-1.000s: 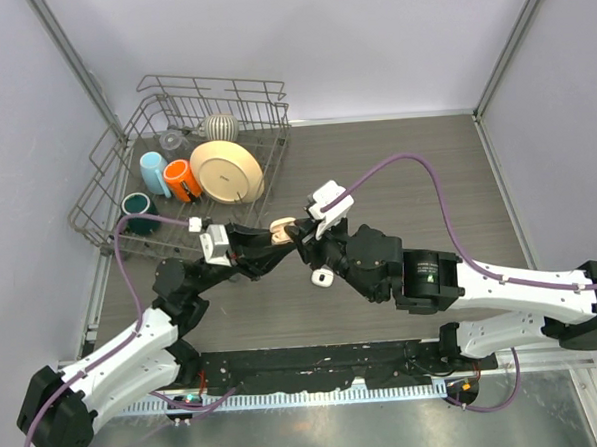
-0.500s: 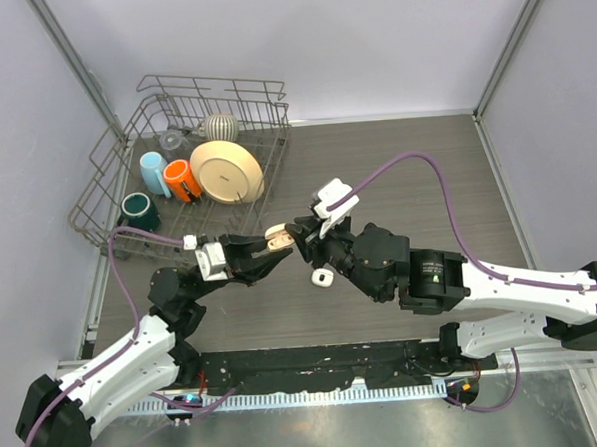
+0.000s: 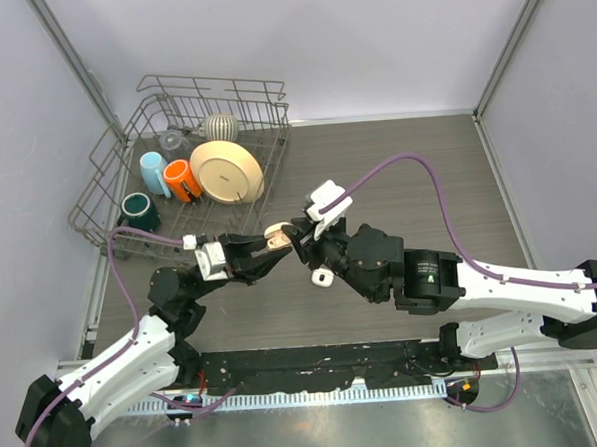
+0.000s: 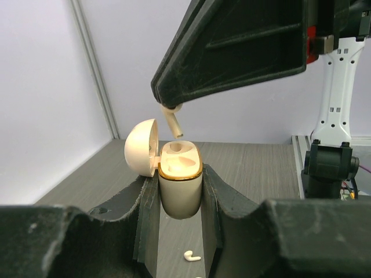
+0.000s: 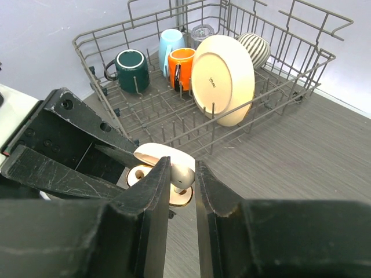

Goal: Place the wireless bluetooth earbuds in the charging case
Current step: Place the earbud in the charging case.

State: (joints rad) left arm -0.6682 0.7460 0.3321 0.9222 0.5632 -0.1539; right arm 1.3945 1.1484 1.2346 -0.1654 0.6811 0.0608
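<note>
At the middle of the dark wood-grain table [image 3: 426, 167], the left gripper [image 4: 180, 200] is closed on the sides of a cream-coloured, rounded plastic charging case [image 4: 180, 188]. It clamps the case upright just below its gold rim, with the hinged lid thrown back toward 9 o'clock in the left wrist view. At 12 o'clock from the open wells, the right gripper [image 5: 181, 174] is pinched almost shut on a small white plastic earbud [image 4: 172, 123]. It grips the bulb so the short stem hangs down, slightly tilted, just clear of the rim and not yet seated. A second white earbud [image 4: 191, 255] lies loose on the table at 6 o'clock beneath the case.

The earbud looks feather-light, hard and glossy, so probably slippery. The bulb seems the right place to hold it, since that leaves the stem free to enter its well, and a gentle squeeze should keep it from squirting out. The case appears stiff but smooth and curved. Holding its sides, away from the hinge, seems sensible.

A grey wire dish rack [image 3: 221, 82] sits at 10 o'clock in the top view. The cream plate [image 5: 223, 78] in it carries a small printed mark; it is too small to read. No brand shows on the case or the earbuds.
</note>
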